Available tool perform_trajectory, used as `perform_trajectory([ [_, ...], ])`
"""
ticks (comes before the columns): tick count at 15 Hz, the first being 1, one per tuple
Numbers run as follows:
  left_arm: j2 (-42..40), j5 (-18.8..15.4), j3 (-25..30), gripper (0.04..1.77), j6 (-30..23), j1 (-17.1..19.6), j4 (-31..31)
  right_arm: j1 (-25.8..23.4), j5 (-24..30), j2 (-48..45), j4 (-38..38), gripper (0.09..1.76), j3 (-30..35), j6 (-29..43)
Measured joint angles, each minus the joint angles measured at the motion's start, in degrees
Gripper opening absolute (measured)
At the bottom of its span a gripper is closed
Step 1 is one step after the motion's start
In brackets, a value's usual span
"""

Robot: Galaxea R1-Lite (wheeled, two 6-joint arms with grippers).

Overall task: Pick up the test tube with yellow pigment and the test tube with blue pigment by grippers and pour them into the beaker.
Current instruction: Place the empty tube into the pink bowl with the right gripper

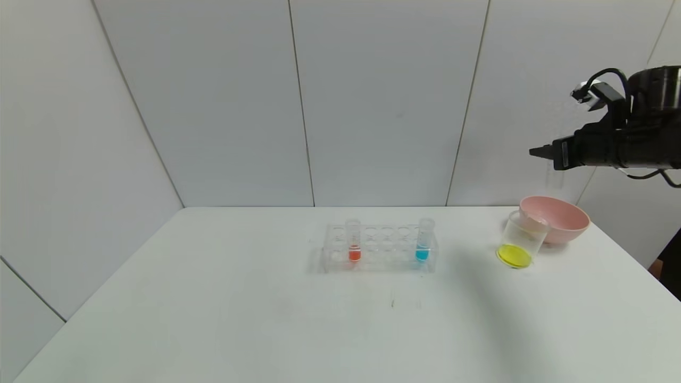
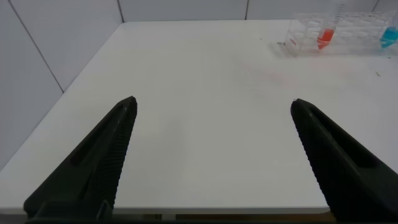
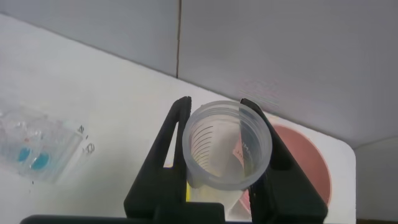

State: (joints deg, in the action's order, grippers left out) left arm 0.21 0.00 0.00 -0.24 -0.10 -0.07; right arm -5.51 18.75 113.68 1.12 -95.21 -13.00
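Note:
My right gripper [image 1: 537, 152] is high above the table's right side, over the pink bowl. In the right wrist view it [image 3: 214, 102] is shut on a clear test tube [image 3: 227, 146] whose open mouth faces the camera; no liquid shows inside it. The beaker [image 1: 521, 243] stands against the bowl with yellow liquid at its bottom. The test tube with blue pigment [image 1: 423, 242] stands upright at the rack's right end and also shows in the left wrist view [image 2: 390, 37]. My left gripper [image 2: 212, 102] is open and empty over the table's near left part.
The clear rack [image 1: 380, 247] sits mid-table and also holds a tube with orange-red liquid [image 1: 354, 243] at its left end. The pink bowl [image 1: 558, 218] sits at the far right near the table edge. White wall panels stand behind the table.

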Motion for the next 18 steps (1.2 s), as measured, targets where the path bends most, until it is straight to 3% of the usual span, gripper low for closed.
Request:
perform_trajectory([
  [5, 0.0, 0.0, 0.0, 1.76, 0.0, 0.0, 0.0, -4.0, 0.2, -2.6, -31.4, 0.6, 22.1, 4.4],
  [8, 0.0, 0.0, 0.0, 1.76, 0.0, 0.0, 0.0, -6.9, 0.0, -1.3, -39.4, 0.6, 26.7, 10.8],
  [13, 0.0, 0.0, 0.0, 1.76, 0.0, 0.0, 0.0, -8.3, -1.4, 5.0, -41.7, 0.6, 24.7, 11.1],
  [18, 0.0, 0.0, 0.0, 1.76, 0.0, 0.0, 0.0, -8.3, -6.9, 16.2, -42.1, 0.6, 10.6, 11.4],
])
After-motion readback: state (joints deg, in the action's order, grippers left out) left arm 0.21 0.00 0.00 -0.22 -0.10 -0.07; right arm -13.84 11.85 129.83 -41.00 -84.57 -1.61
